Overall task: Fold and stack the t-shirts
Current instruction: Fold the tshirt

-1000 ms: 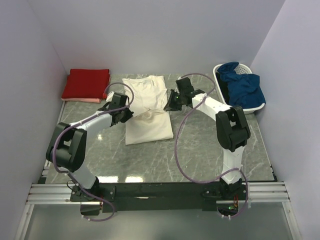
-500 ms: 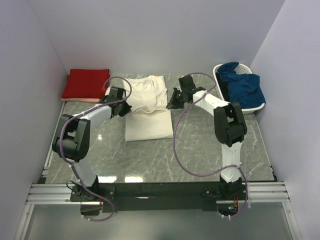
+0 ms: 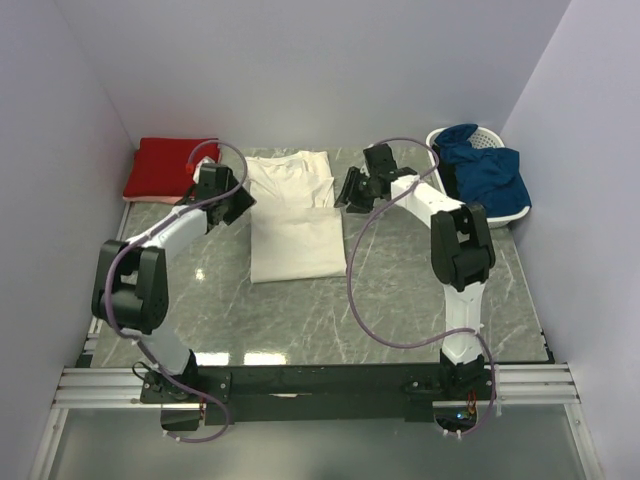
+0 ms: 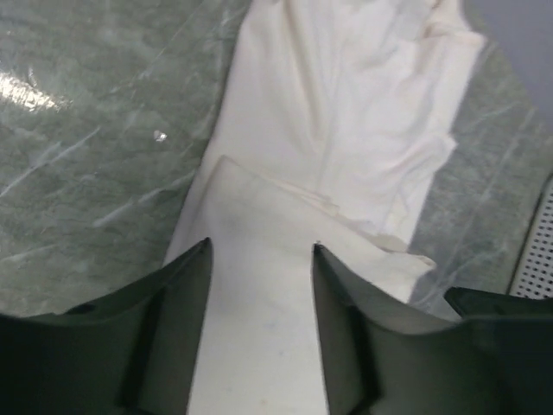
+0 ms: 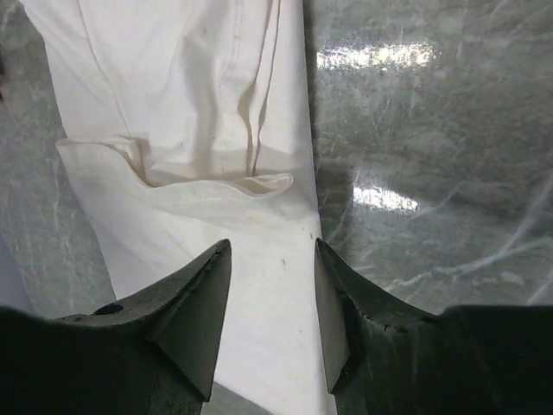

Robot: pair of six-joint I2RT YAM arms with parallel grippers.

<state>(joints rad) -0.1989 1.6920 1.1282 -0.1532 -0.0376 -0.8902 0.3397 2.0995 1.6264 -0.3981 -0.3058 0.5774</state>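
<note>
The cream t-shirt [image 3: 292, 225] lies flat at the middle back of the table, its near half doubled over the far half. My left gripper [image 3: 240, 205] hovers at the shirt's left edge. In the left wrist view that gripper [image 4: 262, 251] is open over the folded cloth [image 4: 346, 130], with nothing between the fingers. My right gripper [image 3: 347, 190] hangs at the shirt's right edge. In the right wrist view it [image 5: 272, 246] is open too, above the cream fold [image 5: 173, 104]. A folded red t-shirt [image 3: 170, 165] rests at the back left on a pale pink one [image 3: 145, 199].
A white slatted basket [image 3: 437, 143] stands at the back right with dark blue cloth [image 3: 485, 172] spilling over it. Grey walls close in the back and both sides. The marble tabletop [image 3: 420, 280] stretches toward the arm bases.
Both grippers carried the shirt's lifted edge toward the back, then opened and let go. The bunched cloth now lies flat as a fold, and both arms have shifted back and outward.
</note>
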